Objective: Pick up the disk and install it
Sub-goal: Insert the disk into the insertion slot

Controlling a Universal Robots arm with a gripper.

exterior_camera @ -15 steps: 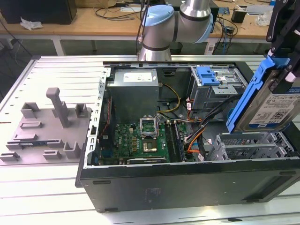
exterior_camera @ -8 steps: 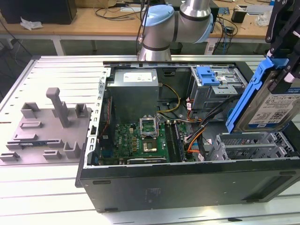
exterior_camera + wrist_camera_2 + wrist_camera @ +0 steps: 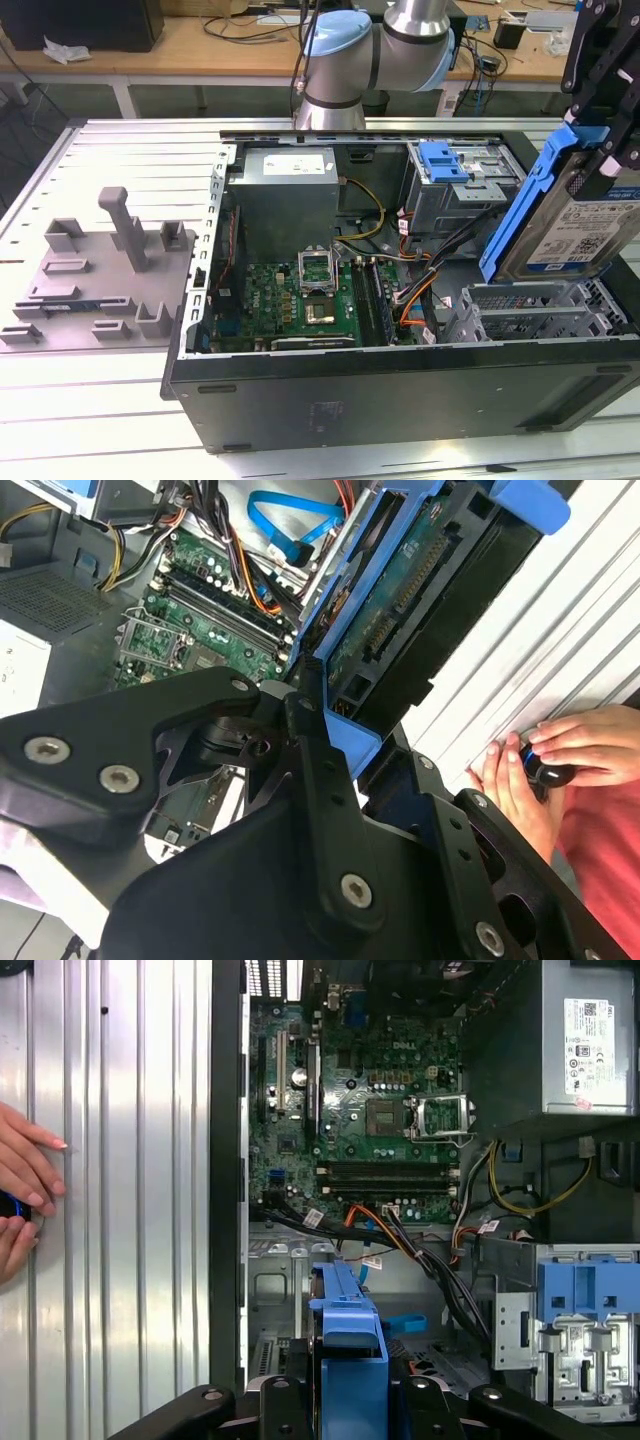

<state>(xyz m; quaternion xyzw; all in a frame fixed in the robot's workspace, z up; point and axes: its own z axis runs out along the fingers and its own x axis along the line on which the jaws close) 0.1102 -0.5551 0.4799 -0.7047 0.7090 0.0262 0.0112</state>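
Observation:
The disk [image 3: 572,228], a silver-grey drive with a white-and-blue label in a blue bracket, hangs tilted on edge at the exterior view's right. It is above the grey drive cage [image 3: 530,312] of the open computer case [image 3: 400,372]. My gripper [image 3: 603,135] is shut on its upper end. In the second wrist view the black fingers [image 3: 318,770] clamp the blue bracket, and the disk's green circuit side [image 3: 398,592] faces the camera. In the first wrist view the bracket's blue edge [image 3: 348,1345] rises from between the gripper [image 3: 346,1412] over the case's drive bay.
Inside the case lie the green motherboard [image 3: 310,295], a grey power supply [image 3: 285,195], loose cables [image 3: 415,285] and a lighter-blue latch on a metal cage [image 3: 445,160]. A grey fixture [image 3: 110,265] sits at the exterior view's left. A person's hands [image 3: 535,765] rest on the ribbed table beside the case.

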